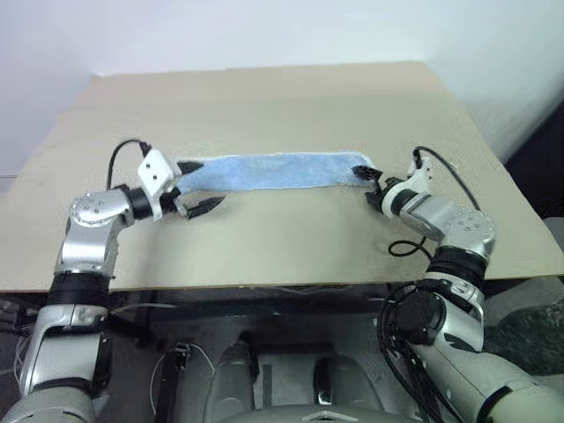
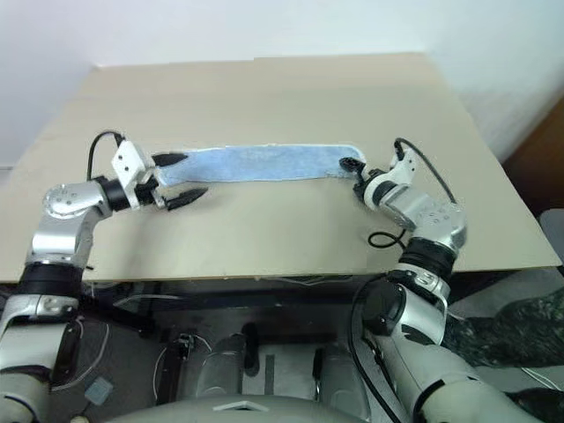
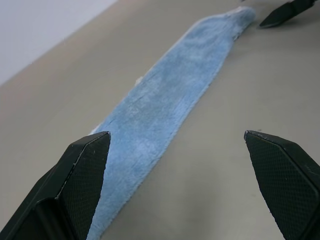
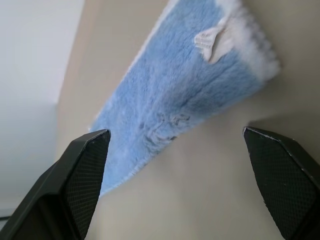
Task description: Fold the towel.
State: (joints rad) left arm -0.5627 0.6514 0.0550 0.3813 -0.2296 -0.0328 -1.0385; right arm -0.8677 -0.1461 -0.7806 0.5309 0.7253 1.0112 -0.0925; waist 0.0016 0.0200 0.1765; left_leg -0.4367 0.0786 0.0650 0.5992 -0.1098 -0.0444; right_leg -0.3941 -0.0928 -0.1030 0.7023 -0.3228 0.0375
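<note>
The towel [image 1: 273, 172] lies flat on the tan table [image 1: 264, 97] as a long, narrow light-blue strip running left to right. My left gripper [image 1: 197, 187] stands open at the strip's left end, one finger by the far edge and the other in front of the near edge. In the left wrist view the towel [image 3: 165, 105] stretches away between the wide-apart fingers [image 3: 82, 180]. My right gripper [image 1: 368, 183] is open at the right end. From the right wrist the towel [image 4: 185, 85] shows a whitish edging and a small white tag [image 4: 210, 37]. Nothing is held.
The table's front edge [image 1: 264, 285] runs close before both arms, its right edge [image 1: 502, 167] beyond the right arm. A black cable [image 1: 404, 248] loops on the table by the right wrist. A pale wall [image 1: 264, 31] stands behind the table.
</note>
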